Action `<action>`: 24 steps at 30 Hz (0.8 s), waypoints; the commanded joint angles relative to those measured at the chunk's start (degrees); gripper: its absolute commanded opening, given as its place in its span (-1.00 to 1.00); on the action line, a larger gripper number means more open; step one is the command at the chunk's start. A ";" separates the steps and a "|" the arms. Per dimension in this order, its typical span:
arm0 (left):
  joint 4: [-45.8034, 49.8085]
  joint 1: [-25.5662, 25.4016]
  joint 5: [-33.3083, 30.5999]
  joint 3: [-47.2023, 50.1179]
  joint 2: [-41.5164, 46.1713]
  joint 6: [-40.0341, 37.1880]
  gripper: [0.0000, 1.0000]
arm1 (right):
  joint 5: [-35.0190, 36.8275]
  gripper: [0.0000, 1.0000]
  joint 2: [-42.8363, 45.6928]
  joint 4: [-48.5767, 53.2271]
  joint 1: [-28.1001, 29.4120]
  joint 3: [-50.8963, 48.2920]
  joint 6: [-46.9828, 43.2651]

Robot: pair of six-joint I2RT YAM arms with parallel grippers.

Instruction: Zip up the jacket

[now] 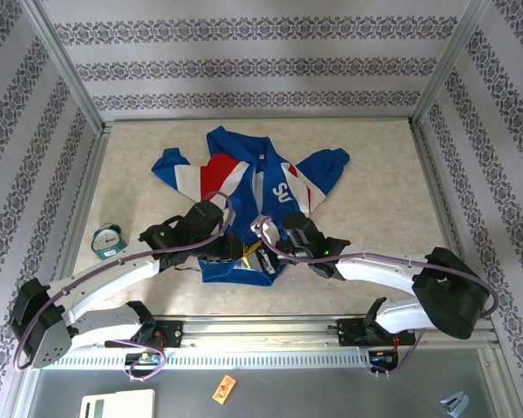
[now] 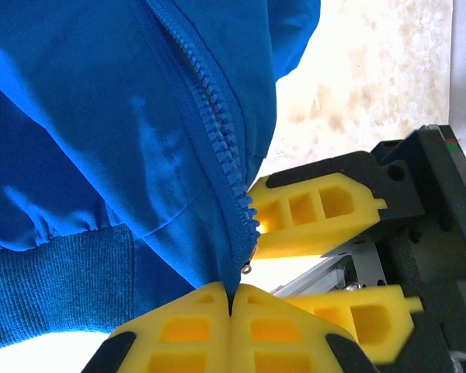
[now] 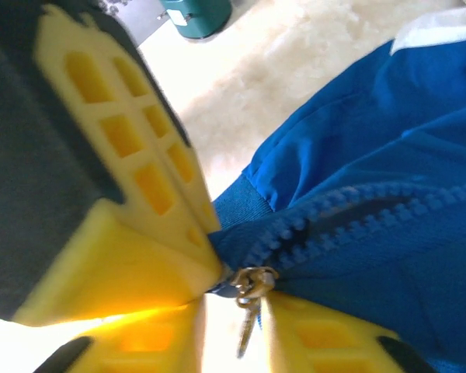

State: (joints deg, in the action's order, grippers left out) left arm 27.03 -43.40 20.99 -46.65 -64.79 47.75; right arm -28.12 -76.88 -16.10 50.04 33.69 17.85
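A royal-blue soft-fabric jacket (image 1: 242,157) with red and white diagonal panels lies flat on the middle of the pale marbled table (image 1: 375,165). Its collar points to the table's far edge and its hem to the near edge, where both arms converge.

The left gripper (image 2: 231,299) has its yellow ribbed pads pressed together on the hem at the foot of the blue zipper teeth (image 2: 210,132). We judge this an anchor, keeping the cloth from riding up the table when the zip is drawn.

The right gripper (image 3: 234,315) stands with its jaws parted, gripping nothing that we can make out. The small brass-coloured zipper slider (image 3: 252,278) and its hanging tab sit in the gap, placed for a pinch. Beyond the slider the two rows of teeth diverge, so we take the zipping as barely begun.

A small teal alarm clock (image 1: 110,241) stands near the table's left edge.
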 commanded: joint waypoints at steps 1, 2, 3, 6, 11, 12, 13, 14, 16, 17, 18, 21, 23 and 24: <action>2.56 0.15 0.61 -0.98 1.48 -1.15 -1.00 | 2.27 -0.70 0.89 -0.58 0.57 0.35 -0.86; 2.76 0.15 0.47 -1.08 1.56 -1.23 -1.00 | 2.60 -0.76 1.38 -0.36 0.50 0.03 -1.01; 3.00 0.15 0.38 -1.11 1.62 -1.27 -1.00 | 2.87 -0.84 1.90 -0.10 0.55 -0.23 -1.21; 3.28 0.16 0.30 -1.06 1.78 -1.49 -1.00 | 3.39 -0.99 3.21 1.17 0.50 -0.65 -1.91; 3.97 0.17 0.32 -1.22 1.73 -2.11 -1.00 | 4.75 -1.00 4.63 3.44 0.50 -0.51 -2.82; 4.09 0.23 0.51 -1.16 1.68 -2.38 -1.00 | 5.20 -1.00 4.81 4.10 0.49 -0.26 -2.98; 4.17 0.16 0.67 -1.16 1.56 -2.61 -1.00 | 5.71 -1.00 4.90 4.85 0.50 0.00 -3.21; 4.26 0.17 0.97 -1.17 1.53 -2.83 -1.00 | 6.23 -1.00 4.91 5.60 0.50 0.29 -3.40; 4.58 0.15 1.37 -1.17 1.30 -3.38 -1.00 | 7.34 -1.00 4.90 7.46 0.45 1.21 -3.82; 4.65 0.15 1.58 -1.20 1.21 -3.61 -1.00 | 7.70 -1.00 4.91 8.30 0.45 1.60 -4.11; 4.78 0.15 1.92 -1.09 1.09 -3.87 -1.00 | 8.05 -1.00 4.82 9.34 0.49 2.09 -4.42; 5.00 0.15 3.24 -1.02 0.58 -4.66 -1.00 | 9.18 -1.00 4.72 11.84 0.50 3.48 -5.41; 5.47 0.15 3.78 -1.12 0.18 -5.11 -1.00 | 10.43 -1.00 4.64 13.08 0.49 4.16 -5.96; 5.71 0.15 4.18 -1.21 -0.04 -5.37 -1.00 | 11.09 -1.00 4.64 13.62 0.48 4.44 -6.27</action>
State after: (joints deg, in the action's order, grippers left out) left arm 28.49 -43.40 22.61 -46.65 -64.29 44.69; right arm -21.56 -72.88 -6.22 50.52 36.23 13.50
